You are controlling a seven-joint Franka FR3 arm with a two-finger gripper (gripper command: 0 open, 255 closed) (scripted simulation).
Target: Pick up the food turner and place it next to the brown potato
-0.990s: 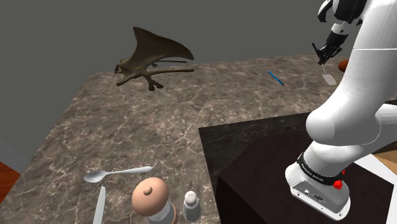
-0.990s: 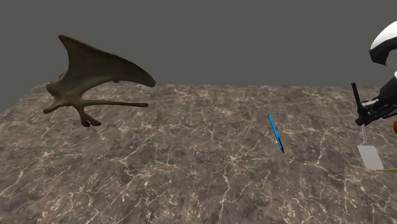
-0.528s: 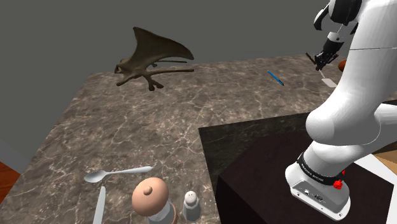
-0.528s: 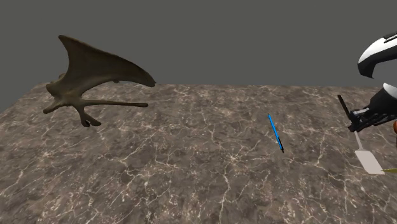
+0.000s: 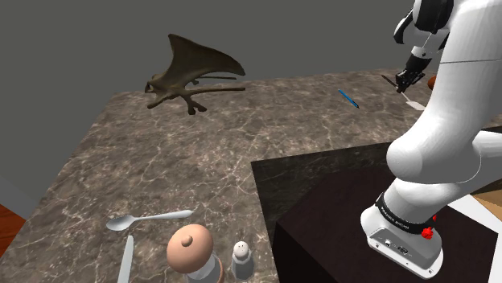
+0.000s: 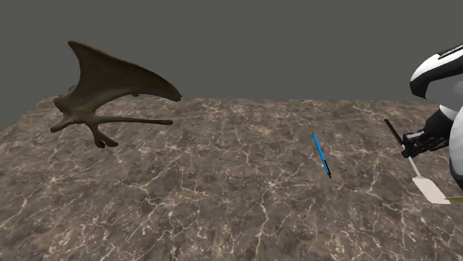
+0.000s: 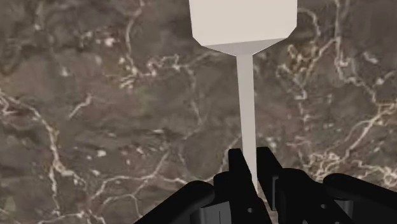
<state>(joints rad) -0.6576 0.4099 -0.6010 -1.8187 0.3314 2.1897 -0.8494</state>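
Fingers (image 7: 236, 164) of the gripper (image 7: 251, 154) were shut tight on the thin pale stem of the turner (image 7: 244, 25). The turner ran straight out from them. Its flat, wide, pale blade pointed away, and its thin dark end stuck out behind. In the second exterior view it was tilted, dark end up and blade down low near the table (image 6: 222, 193). I could not tell if the blade touched the table. The potato (image 5: 434, 81) was a small brown bit just beside the gripper, to the shoulder view's right, half hidden by the white arm. So I think the next move was a short carry that way, then a gentle set-down with the blade flat. The table looked like brown stone with pale cracks, hard and smooth. A thin blue pen (image 6: 320, 154) lay well apart from the turner.
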